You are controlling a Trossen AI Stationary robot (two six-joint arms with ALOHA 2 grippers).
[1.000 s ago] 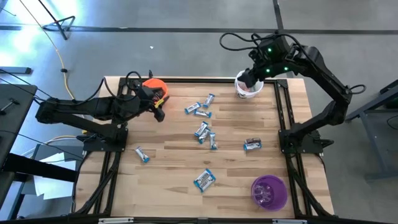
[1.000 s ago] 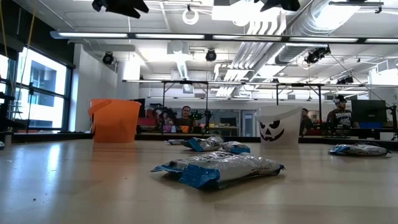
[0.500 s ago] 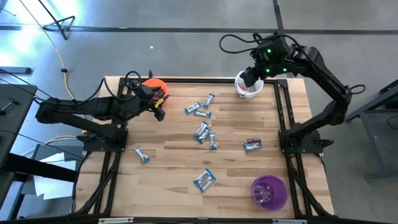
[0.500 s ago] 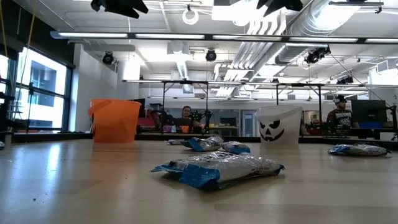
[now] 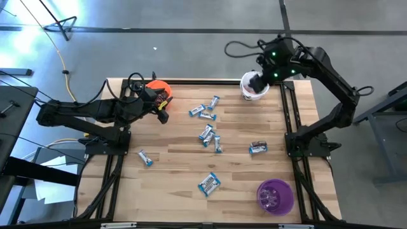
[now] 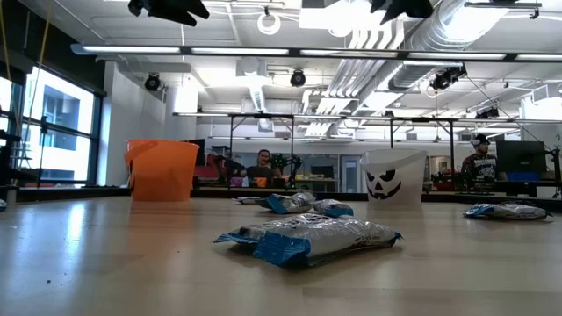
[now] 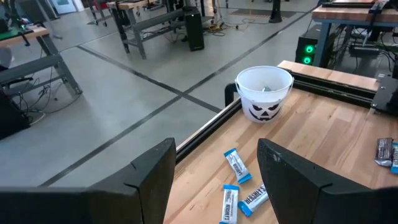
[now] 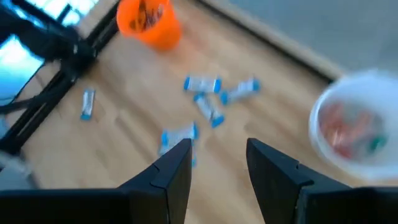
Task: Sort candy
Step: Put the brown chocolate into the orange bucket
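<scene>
White cup (image 5: 255, 88) has the right gripper (image 5: 257, 81) over it, jaws apart and empty, shifted slightly outward in the last second: drop looks done. Left gripper (image 5: 163, 111) hangs open and empty beside the orange cup (image 5: 157, 89). Candy (image 5: 206, 134) remains scattered mid-tabletop (image 5: 178, 159); sorting unfinished.

1. A blue-and-white candy bar (image 7: 254, 200) on the table carries the brand "HERSHEY'S", partly readable in the left wrist view.
2. No other lettering is legible anywhere.
</scene>
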